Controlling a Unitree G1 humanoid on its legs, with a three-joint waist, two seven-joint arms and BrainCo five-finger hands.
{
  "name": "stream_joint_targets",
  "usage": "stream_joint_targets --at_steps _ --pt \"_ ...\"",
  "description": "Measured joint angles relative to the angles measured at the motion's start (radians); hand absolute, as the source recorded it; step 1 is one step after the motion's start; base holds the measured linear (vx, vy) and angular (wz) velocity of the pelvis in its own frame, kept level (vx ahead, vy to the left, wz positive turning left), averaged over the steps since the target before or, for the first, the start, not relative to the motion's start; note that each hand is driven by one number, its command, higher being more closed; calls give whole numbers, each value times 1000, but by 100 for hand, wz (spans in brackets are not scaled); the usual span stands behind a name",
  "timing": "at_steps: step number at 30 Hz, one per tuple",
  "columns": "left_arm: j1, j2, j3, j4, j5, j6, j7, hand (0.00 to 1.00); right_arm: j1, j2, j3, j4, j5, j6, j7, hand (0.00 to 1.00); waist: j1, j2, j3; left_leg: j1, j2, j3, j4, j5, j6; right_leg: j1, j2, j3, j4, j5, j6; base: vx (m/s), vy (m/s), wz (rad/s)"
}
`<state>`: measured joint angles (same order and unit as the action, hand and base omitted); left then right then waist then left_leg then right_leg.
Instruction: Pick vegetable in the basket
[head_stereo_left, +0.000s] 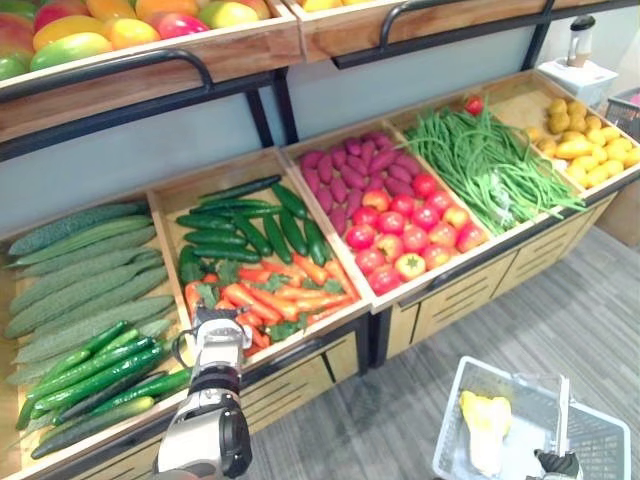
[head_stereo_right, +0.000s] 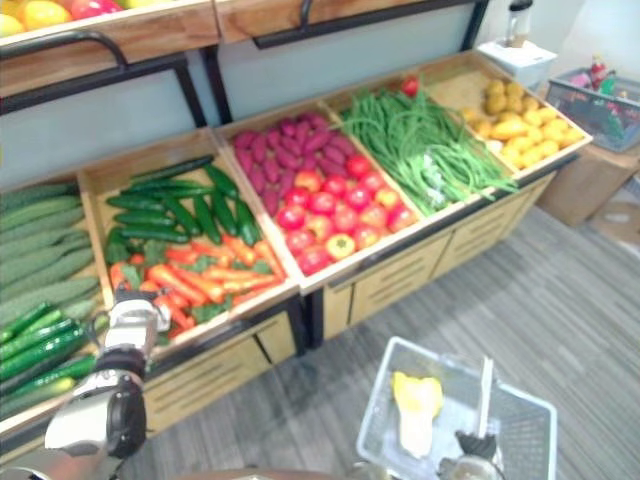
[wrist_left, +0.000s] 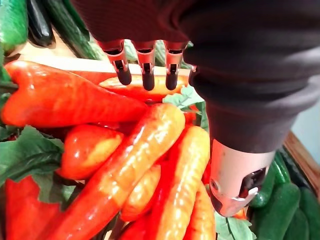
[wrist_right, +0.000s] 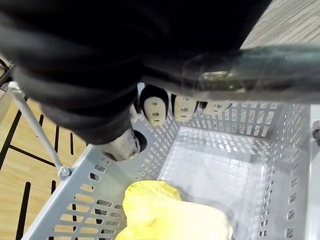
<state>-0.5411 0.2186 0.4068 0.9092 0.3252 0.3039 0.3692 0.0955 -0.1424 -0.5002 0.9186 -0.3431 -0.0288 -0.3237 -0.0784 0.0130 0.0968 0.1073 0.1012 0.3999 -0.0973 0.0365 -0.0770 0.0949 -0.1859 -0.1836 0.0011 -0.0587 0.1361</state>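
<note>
Landmark: carrot bin (head_stereo_left: 210, 175), second wooden compartment of the display shelf.

- Left of the carrot bin: long pale green cucumbers (head_stereo_left: 80, 270), with brighter slim cucumbers (head_stereo_left: 90, 370) in front of them.
- Left arm comes up from the lower left, forearm raised towards the shelf. Left hand (head_stereo_left: 220, 335) sits at the front edge of the carrot bin, palm down over the produce.
- Left wrist view: fingers (wrist_left: 148, 80) straight, in a row, spread away from the thumb (wrist_left: 232, 180). The hand is apart and clasps nothing. Dark tips are just over the topmost carrot; contact cannot be confirmed.
- Carrots (wrist_left: 150, 150) lie heaped with green leaves in the front half of the carrot bin, directly under the hand. Dark green cucumbers (head_stereo_left: 250, 225) fill the back half.
- Right of the carrot bin, in order: purple sweet potatoes (head_stereo_left: 350, 175) behind red tomatoes (head_stereo_left: 410, 235), then green beans (head_stereo_left: 490, 165), then yellow produce (head_stereo_left: 585, 145).
- Right of and in front of the carrot bin, over the grey floor: pale perforated basket (head_stereo_left: 447, 420).
- Right hand (head_stereo_left: 558, 465) is at the basket handle (wrist_right: 260, 62). Right wrist view: its fingers (wrist_right: 152, 107) are curled round the bar, clamped on it.
- One yellow vegetable (head_stereo_left: 485, 415) lies inside the basket.
</note>
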Motion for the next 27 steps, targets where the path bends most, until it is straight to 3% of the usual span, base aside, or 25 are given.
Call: stream_joint_targets --at_steps 17,27 --pt "8 -21 6 0 3 2 12 0 -2 1 -13 -7 0 -5 -1 100 0 -8 45 -10 1 -1 0 0 -1 -13 0 0 2 -1 -1 0 0 0" --pt "-61 -18 29 36 -4 -18 61 0 -28 -1 -13 -8 0 -9 -19 100 -2 -7 65 -69 13 5 0 4 -7 -84 13 13 15 -1 -2 5 -6 -2"
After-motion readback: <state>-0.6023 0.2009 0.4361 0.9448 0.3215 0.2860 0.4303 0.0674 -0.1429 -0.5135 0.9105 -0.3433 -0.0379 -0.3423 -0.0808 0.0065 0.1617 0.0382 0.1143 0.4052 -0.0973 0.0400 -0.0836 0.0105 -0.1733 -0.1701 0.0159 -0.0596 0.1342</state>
